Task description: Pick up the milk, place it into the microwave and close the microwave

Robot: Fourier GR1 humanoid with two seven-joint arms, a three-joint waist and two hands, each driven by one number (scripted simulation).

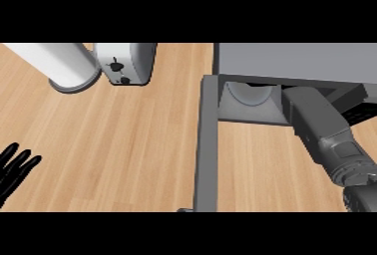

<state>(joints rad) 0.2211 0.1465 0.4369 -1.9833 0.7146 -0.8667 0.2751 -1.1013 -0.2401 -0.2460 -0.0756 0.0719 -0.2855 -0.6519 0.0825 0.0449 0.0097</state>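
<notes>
While rt arm (324, 132) reaches into microwave (294, 60) at 2 o'clock, hand hidden, can't tell grip; placing step, next withdraw & swing door (208, 149); lt hand (13, 167) spread at 8.

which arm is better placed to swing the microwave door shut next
Probably the left. The left hand rests open at the counter's left edge, on the outer side of the open microwave door. The right forearm reaches into the microwave; its hand is hidden, and it sits on the door's inner side.

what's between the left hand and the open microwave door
In the head view, only bare wooden counter lies between the left hand and the microwave door.
</notes>
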